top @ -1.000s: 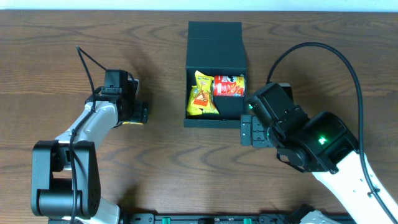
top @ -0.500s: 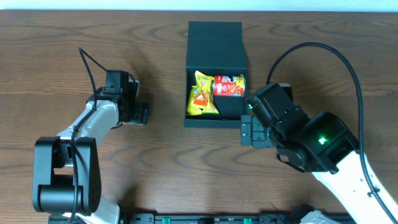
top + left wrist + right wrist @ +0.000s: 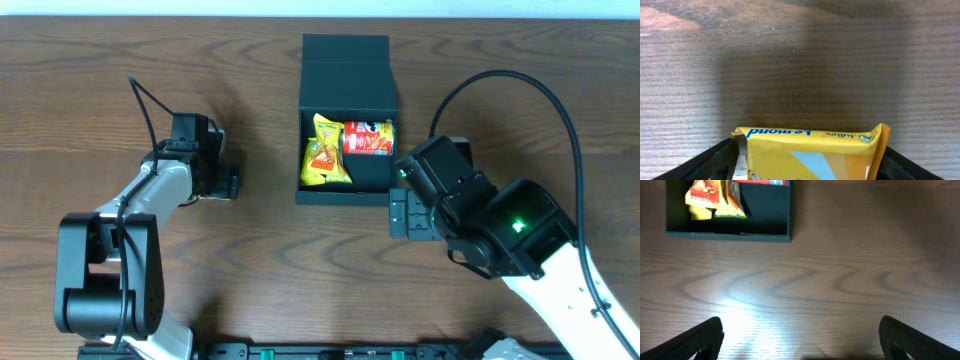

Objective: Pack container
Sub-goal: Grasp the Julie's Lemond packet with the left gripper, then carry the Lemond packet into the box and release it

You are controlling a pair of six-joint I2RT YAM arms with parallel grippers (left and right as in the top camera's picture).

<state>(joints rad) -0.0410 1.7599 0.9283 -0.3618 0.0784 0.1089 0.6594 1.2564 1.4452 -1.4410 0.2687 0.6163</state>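
Left claw [image 3: 226, 182] clamped on yellow packet [image 3: 810, 150], only creeps toward container [image 3: 345, 70] over last second: carry barely started. Right claw [image 3: 400, 213] apart, empty, static beside container's near corner.

Packet [image 3: 810, 152], brand: I'm reading "Le-mond" in blue along its top edge, upside down in my left wrist view.
Packet, small script: right beside that, it looks like "Julie's", upside down too.
Red packet [image 3: 368, 138] in the container [image 3: 345, 60]: there's white lettering, too small for me to read.
Yellow bag [image 3: 325, 152]: the print is too small as well.
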